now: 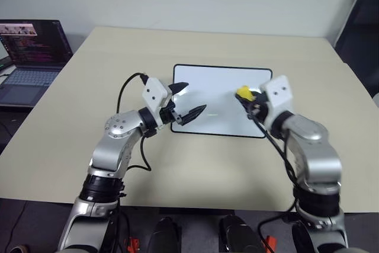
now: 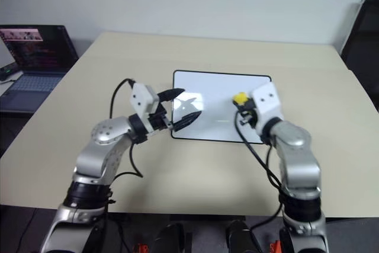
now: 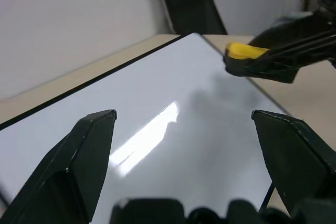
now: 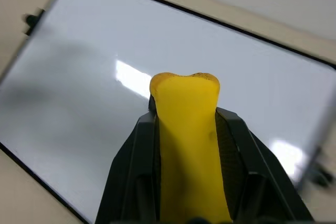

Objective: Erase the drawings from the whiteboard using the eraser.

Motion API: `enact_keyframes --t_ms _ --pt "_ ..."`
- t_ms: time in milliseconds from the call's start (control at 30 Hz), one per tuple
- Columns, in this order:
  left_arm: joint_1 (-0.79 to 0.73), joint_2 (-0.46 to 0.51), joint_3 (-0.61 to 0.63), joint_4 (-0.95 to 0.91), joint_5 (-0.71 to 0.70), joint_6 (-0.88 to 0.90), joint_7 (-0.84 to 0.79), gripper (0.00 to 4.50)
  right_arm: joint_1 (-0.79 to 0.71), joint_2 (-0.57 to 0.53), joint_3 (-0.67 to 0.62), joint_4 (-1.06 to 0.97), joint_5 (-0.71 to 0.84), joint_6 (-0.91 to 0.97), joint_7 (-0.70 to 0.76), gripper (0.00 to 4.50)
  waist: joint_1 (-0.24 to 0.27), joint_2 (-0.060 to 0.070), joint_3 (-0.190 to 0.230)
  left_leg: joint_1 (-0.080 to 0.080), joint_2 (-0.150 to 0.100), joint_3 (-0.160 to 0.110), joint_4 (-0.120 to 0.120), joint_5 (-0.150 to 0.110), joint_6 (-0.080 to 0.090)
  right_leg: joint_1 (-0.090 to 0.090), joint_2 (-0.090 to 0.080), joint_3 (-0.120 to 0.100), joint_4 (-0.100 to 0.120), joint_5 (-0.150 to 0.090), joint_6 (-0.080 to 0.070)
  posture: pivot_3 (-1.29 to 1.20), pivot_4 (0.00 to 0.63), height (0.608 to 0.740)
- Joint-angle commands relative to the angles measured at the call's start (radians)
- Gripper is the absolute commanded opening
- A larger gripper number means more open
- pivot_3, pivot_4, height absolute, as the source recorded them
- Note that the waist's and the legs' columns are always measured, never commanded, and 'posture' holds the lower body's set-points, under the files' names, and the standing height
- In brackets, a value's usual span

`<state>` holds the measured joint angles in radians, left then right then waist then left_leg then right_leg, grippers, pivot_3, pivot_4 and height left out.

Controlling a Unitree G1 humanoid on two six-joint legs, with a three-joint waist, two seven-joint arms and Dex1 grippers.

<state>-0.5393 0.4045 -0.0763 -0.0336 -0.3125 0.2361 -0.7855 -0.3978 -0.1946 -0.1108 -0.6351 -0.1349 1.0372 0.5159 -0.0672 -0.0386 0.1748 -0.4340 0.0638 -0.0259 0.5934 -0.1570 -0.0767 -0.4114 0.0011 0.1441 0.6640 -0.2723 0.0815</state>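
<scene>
Far left, off the worktop's (image 1: 71, 128) edge: one laptop (image 1: 29, 57), lid up, screen lit. Not part of the job.

Left gripper (image 1: 188, 100): fingers spread wide apart, nothing between them, hanging over the whiteboard's (image 1: 213, 96) left part. In the left wrist view both black fingers (image 3: 79, 156) frame bare glossy board.

Centre: one whiteboard, black-framed, lying flat in the middle of the beige worktop. Surface reads clean white with a glare streak in every view; no drawings can be made out on it. Small strokes could hide under the arms or in the glare, so cannot call it certain.

Right gripper (image 1: 247, 100): clamped on the eraser (image 1: 243, 92), the yellow block pinched between both fingers and poking out past the tips. It sits over the right part of the board, near the right edge; it is held clear of the surface.

Step in hand, by my judgement: wiping done, the eraser being carried away off the board. Next move calls for the eraser to be put down off the board, to the right.

Count: laptop one, whiteboard one, eraser one, grippers two, drawings none seen.
</scene>
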Motion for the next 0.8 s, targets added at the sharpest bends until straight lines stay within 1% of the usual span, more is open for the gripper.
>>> enact_keyframes --t_ms 33,67,233,400,467,567,800 --pt "-0.076 -0.018 -0.082 0.042 0.002 -0.029 -0.121 4.50 0.101 -0.038 -0.107 -0.163 0.002 0.104 -0.048 1.10 0.004 0.000 0.000 0.000 0.000 -0.001 0.000 0.000 0.000 0.001 0.000 -0.001 0.000 -0.001 0.000 0.00 0.150 0.740" --pt "-0.096 -0.025 -0.109 0.069 0.014 -0.035 -0.153 4.50 0.131 -0.053 -0.119 -0.161 -0.001 0.110 -0.060 1.10 0.005 0.000 0.000 0.000 0.000 -0.001 0.000 0.000 0.000 0.001 0.000 0.000 -0.001 -0.003 -0.004 0.00 0.150 0.740" --pt "-0.187 -0.085 -0.185 0.188 0.044 -0.078 -0.251 4.50 0.183 -0.086 -0.184 -0.044 0.017 0.053 -0.123 1.10 -0.004 0.000 0.000 0.000 -0.001 0.002 0.002 0.000 0.000 0.002 -0.001 0.003 -0.001 -0.003 -0.004 0.00 0.150 0.740" --pt "-0.235 -0.123 -0.239 0.239 0.078 -0.083 -0.309 4.50 0.137 -0.087 -0.245 0.086 0.079 0.011 -0.154 1.10 -0.014 0.000 0.000 0.000 -0.001 0.001 0.001 0.000 0.000 0.002 0.000 0.003 -0.001 -0.002 -0.003 0.00 0.150 0.740" --pt "-0.254 -0.146 -0.254 0.251 0.091 -0.071 -0.308 4.50 0.121 -0.086 -0.258 0.146 0.099 -0.010 -0.171 1.10 -0.016 0.000 0.000 0.000 -0.001 0.001 0.001 0.000 0.000 0.002 0.000 0.003 -0.001 0.000 0.001 0.00 0.150 0.740" --pt "-0.270 -0.163 -0.274 0.260 0.110 -0.065 -0.317 4.50 0.101 -0.078 -0.273 0.220 0.128 -0.043 -0.197 1.10 -0.016 0.000 0.000 0.000 -0.001 0.001 0.001 0.000 0.000 0.002 0.000 0.002 -0.001 0.000 0.002 0.00 0.150 0.740" --pt "-0.270 -0.177 -0.279 0.242 0.134 -0.047 -0.312 4.50 0.064 -0.101 -0.253 0.404 0.146 -0.157 -0.249 1.10 -0.016 0.001 0.000 0.000 -0.001 0.001 0.001 0.000 0.000 0.002 0.000 0.003 -0.001 0.000 0.002 0.00 0.150 0.740"
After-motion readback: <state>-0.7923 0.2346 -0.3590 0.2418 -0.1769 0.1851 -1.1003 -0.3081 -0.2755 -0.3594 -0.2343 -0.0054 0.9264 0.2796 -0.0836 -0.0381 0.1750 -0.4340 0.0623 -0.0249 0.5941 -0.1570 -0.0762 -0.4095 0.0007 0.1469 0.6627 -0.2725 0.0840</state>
